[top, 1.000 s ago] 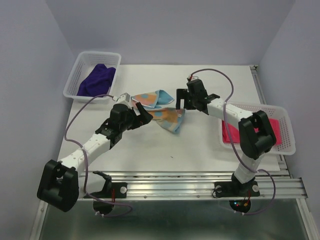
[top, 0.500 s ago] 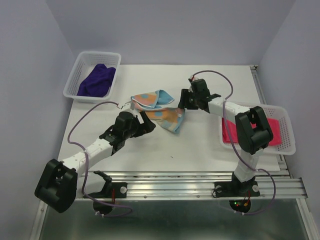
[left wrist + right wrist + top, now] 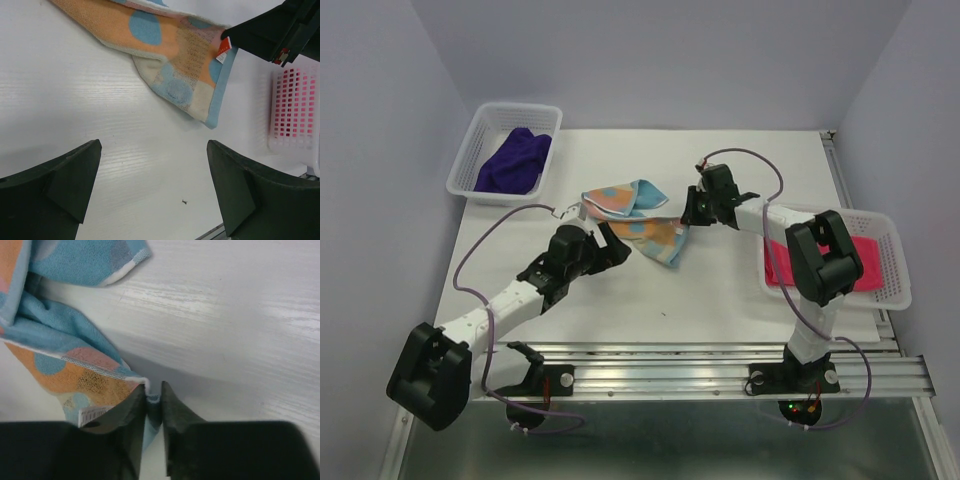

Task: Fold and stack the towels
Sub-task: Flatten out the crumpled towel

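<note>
Pale lilac walls (image 3: pixel 660 60) close in at 9, 12 and 3 o'clock around a white tabletop (image 3: pixel 720 300), evenly lit, with a metal rail (image 3: pixel 680 372) along its 6 o'clock edge.

I see the white table (image 3: pixel 720 290) carrying two white mesh baskets: the left basket (image 3: pixel 460 172) sits at its far left corner, the right basket (image 3: pixel 895 282) at its right edge, nearer my side. Between them, about mid-table, the dotted towel lies rumpled and folded over itself, orange and light blue. A tiny dark speck (image 3: pixel 662 314) rests nearer the front, apart from the cloth
</note>
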### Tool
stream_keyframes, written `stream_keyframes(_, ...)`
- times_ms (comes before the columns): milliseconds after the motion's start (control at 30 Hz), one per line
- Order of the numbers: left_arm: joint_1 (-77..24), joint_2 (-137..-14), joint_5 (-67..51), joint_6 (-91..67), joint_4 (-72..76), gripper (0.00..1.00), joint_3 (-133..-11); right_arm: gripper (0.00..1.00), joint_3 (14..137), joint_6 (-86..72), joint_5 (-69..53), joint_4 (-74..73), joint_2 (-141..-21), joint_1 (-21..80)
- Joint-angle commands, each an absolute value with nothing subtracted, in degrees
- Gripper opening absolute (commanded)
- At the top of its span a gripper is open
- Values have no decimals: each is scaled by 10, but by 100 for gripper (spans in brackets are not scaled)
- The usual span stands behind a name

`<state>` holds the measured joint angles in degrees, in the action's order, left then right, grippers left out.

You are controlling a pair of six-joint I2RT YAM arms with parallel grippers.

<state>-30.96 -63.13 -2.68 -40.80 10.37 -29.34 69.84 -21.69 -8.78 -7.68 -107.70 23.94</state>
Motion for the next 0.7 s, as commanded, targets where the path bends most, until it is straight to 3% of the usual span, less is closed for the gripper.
stream_keyframes(0, -317, -614, -22, -398, 128, 99, -285, 2, 693, -214, -117, -38, -1071, 237)
stream_keyframes(200, -340, -649, -32, -374, 151, 99, -294, 1, 697, -237, -150, -19, -1010, 237)
stream_keyframes(367, -359, -699, -30, -372, 162, 99, -322, 1, 736, -257, -111, -44, -965, 231)
stream_keyframes(667, -384, -796, -30, -351, 168, 99, -393, 1, 727, -306, -134, -26, -945, 143)
